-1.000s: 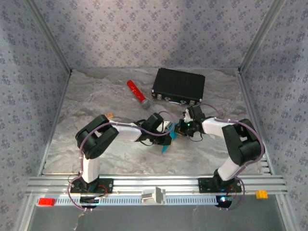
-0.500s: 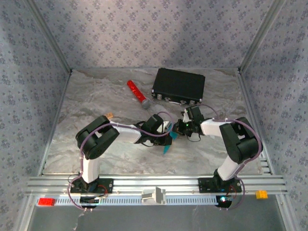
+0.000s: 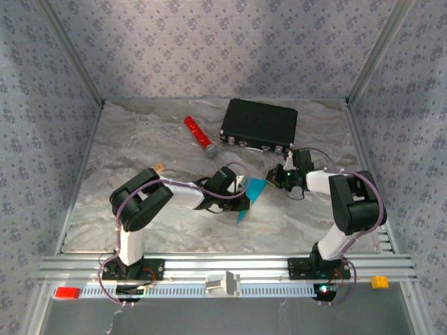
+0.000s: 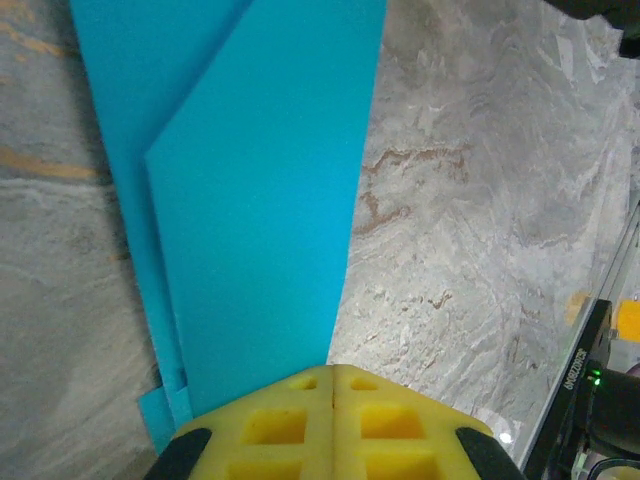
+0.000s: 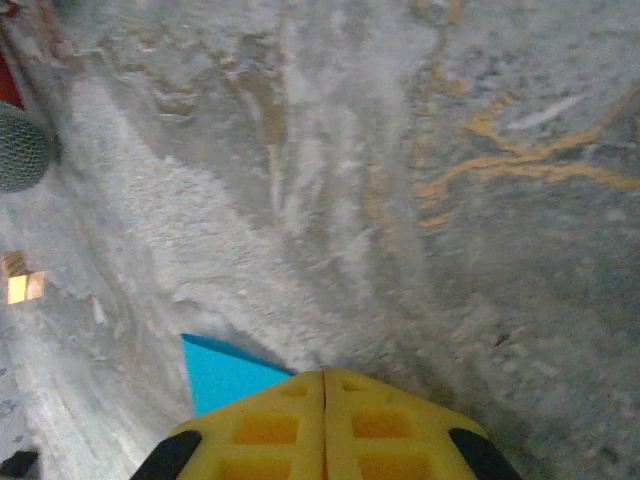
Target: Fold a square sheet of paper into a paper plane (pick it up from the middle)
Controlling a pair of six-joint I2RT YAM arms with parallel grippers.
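This is a robotics laboratory test cell: a marble-patterned worktop [image 3: 140, 139] is enclosed on three sides by patterned wall panels [image 3: 209, 49] set in bare aluminium frame posts [image 3: 73, 59]. A slotted aluminium rail [image 3: 265, 265] along the near edge carries the bolted bases of the left arm [image 3: 140, 202] and the right arm [image 3: 353, 206], with exposed cabling and lit indicator lamps. Loose props lie about: a black case [image 3: 260, 124], a red-handled microphone [image 3: 199, 136], a red block [image 3: 68, 292] and a yellow block [image 3: 379, 282].
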